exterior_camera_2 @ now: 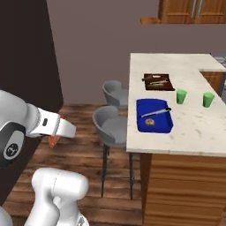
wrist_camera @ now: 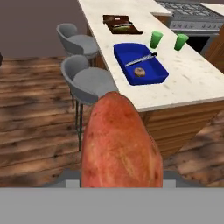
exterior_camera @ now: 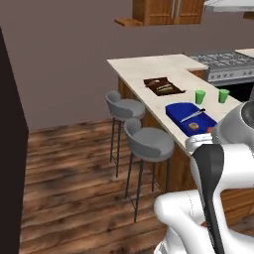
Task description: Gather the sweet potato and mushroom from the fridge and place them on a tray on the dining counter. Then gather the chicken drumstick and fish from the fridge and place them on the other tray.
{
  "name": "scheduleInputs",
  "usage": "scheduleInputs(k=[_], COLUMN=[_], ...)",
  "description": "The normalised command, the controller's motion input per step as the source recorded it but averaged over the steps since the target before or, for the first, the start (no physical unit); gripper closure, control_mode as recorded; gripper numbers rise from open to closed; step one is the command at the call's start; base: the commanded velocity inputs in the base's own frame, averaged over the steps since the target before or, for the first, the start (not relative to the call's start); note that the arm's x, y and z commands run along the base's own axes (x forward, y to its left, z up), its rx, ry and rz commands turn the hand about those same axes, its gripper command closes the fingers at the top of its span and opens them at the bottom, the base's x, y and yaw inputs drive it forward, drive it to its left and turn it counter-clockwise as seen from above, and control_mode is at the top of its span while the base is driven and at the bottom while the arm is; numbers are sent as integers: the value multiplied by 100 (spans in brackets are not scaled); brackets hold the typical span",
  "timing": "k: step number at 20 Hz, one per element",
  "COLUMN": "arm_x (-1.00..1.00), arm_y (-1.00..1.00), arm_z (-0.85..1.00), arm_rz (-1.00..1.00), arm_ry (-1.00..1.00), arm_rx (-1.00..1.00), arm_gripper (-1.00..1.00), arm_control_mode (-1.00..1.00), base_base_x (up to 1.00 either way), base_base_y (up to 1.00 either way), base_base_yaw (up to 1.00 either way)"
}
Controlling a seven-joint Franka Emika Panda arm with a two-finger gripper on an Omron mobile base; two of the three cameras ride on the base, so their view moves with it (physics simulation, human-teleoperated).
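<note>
My gripper is shut on the sweet potato, a reddish-orange tuber that hides the fingertips in the hand view and is held in the air in front of the stools. An orange bit of the sweet potato pokes out below the hand. Ahead stands the dining counter, pale cream on a wood base. A blue tray on it holds a small brown round thing that looks like the mushroom, plus a pair of silver tongs. Farther back lies a dark brown tray. The fridge is out of view.
Two grey stools stand against the counter's near side. Two green cups sit right of the blue tray. A steel stove is at the back right. A tall dark block fills the left edge. Wood floor lies open on the left.
</note>
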Motion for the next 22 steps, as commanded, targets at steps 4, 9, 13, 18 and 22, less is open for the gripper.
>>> scheduleInputs(k=[4,9,13,18,22], arm_x=[0,0,0,0,0], arm_y=[0,0,0,0,0], arm_z=[0,0,0,0,0], arm_rz=[0,0,0,0,0], arm_ry=[0,0,0,0,0], arm_rx=[0,0,0,0,0], arm_gripper=[100,100,100,100,100], arm_control_mode=[100,100,100,100,100], base_base_x=[85,65,35,24,13], base_base_y=[34,31,29,36,76], base_base_yaw=[-50,-47,-48,-48,-38])
